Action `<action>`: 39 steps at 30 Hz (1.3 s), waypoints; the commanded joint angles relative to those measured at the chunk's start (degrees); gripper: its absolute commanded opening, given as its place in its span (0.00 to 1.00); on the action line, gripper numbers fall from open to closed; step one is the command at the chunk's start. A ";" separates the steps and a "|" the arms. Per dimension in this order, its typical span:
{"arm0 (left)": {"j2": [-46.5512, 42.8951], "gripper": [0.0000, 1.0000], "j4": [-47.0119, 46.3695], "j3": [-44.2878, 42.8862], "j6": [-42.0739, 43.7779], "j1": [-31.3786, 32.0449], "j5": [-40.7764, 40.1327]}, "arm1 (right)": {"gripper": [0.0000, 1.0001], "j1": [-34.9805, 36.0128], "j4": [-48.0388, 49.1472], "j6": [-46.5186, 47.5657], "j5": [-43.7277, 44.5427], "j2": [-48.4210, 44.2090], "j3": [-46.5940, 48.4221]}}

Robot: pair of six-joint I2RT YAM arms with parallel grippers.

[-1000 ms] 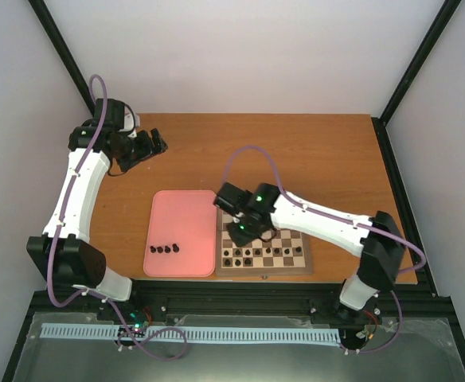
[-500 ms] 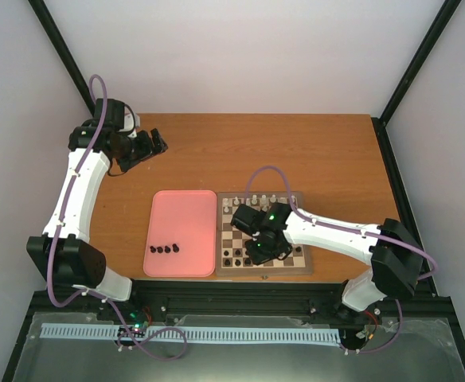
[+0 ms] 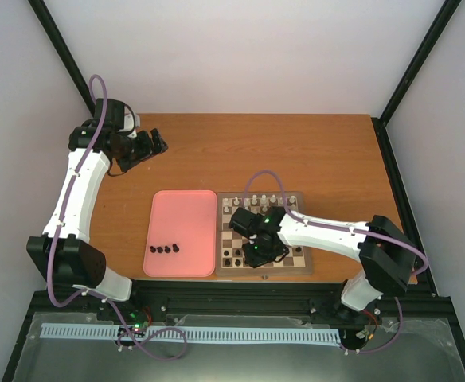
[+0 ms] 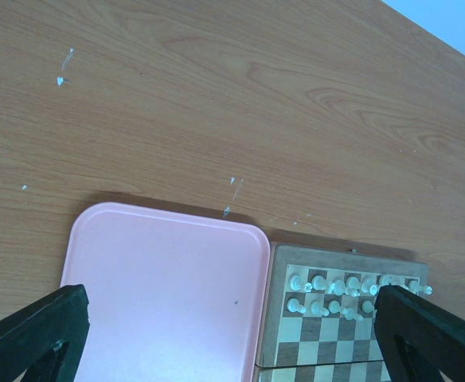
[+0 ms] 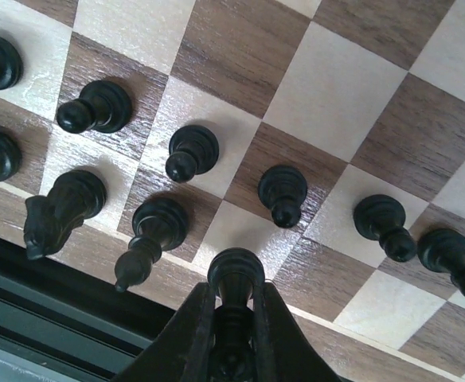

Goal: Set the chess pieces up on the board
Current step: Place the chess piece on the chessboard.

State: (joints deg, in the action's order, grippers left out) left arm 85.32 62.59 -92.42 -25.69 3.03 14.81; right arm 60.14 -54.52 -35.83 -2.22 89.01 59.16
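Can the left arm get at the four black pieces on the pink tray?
Probably yes. The black pieces sit near the pink tray's near edge; nothing stands between them and the left arm, whose jaws are open. The right arm works over the board.

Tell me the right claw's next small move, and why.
The right claw is shut on a black chess piece over the near row of the board, beside a standing neighbour. Whether its base touches the wood is hidden. So probably ease it straight down until it seats, then open.
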 commanded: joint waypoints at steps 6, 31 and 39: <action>-0.91 1.00 -0.54 -0.83 0.45 0.34 0.24 | 0.03 0.42 1.20 0.88 0.15 2.66 0.15; -0.92 1.00 -0.45 -1.00 0.42 0.35 0.32 | 0.27 0.49 -1.46 -0.45 1.22 -1.64 1.14; -0.95 1.00 -0.34 -1.18 0.40 0.36 0.40 | 0.42 0.70 -7.70 -0.46 3.19 -10.37 7.20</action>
State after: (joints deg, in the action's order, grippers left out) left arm 85.32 62.59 -92.42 -25.71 3.03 14.81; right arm 60.51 -59.07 -36.23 -1.52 82.65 61.30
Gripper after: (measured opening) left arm 0.997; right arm 0.375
